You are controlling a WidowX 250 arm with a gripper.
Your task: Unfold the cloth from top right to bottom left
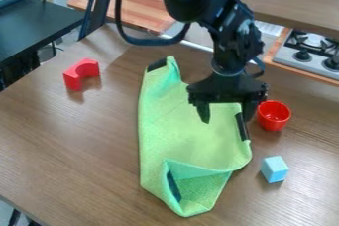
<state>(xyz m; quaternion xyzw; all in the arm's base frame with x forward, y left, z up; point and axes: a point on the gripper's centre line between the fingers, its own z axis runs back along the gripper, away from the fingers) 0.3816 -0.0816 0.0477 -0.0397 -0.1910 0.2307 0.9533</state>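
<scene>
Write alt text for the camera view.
A green cloth lies partly folded on a wooden table, with an open black gripper over its upper right part. In the picture, a red cup and light blue block sit right of the cloth, a red arch-shaped block left.

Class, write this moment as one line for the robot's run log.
gripper: open, over green cloth | cloth: partly folded, near end | red cup, blue block: right of cloth | red block: left
</scene>
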